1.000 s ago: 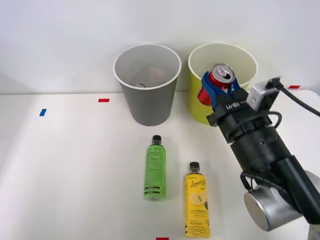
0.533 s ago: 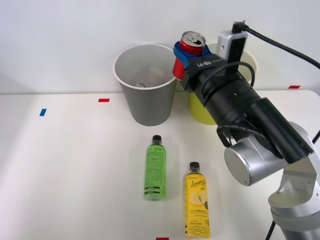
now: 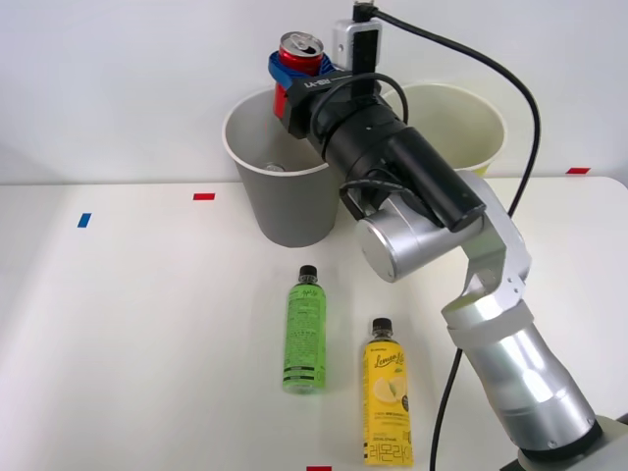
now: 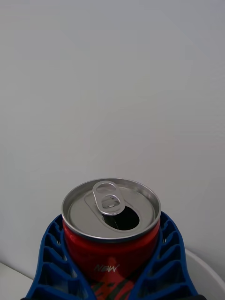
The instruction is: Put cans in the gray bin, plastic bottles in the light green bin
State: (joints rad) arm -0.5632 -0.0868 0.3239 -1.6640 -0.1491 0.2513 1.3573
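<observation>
The right gripper [image 3: 294,71] pinched 1 red can [image 3: 299,54] upright above the gray bin [image 3: 287,167]; released now, it risked clipping the rim and tumbling toward 2 bottles [image 3: 305,330] lying on the table [image 3: 128,324].
</observation>
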